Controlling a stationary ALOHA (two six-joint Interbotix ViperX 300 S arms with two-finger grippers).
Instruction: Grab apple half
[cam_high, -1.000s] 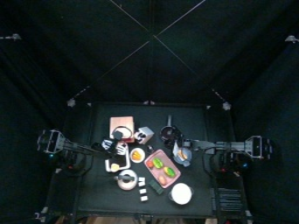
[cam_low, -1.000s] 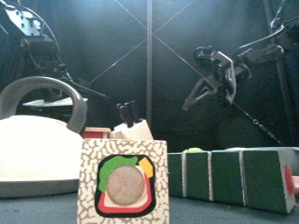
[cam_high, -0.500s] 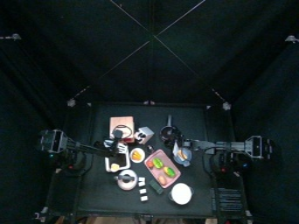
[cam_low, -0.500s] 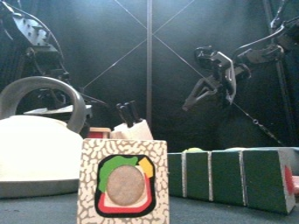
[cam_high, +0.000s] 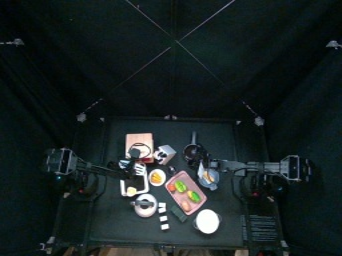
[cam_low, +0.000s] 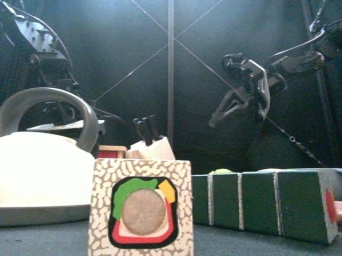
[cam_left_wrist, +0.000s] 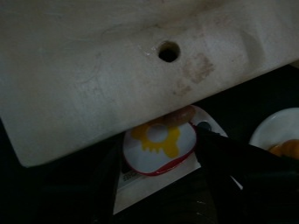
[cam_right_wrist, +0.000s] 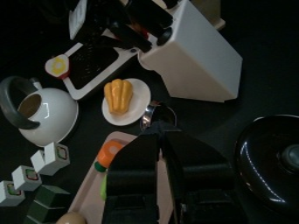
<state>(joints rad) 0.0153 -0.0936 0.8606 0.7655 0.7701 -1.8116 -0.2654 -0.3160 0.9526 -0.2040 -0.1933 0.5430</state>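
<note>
The apple half (cam_left_wrist: 160, 144) lies cut face up, white flesh with a yellow core and red skin, beside a white cutting board (cam_left_wrist: 117, 70).

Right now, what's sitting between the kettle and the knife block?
A small white plate with orange food on it sits between the kettle and the knife block. The right wrist view shows it best.

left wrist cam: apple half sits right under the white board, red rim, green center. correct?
Not quite. In the left wrist view the apple half does sit right under the white board and has a red rim, but its center is yellow, not green.
</note>
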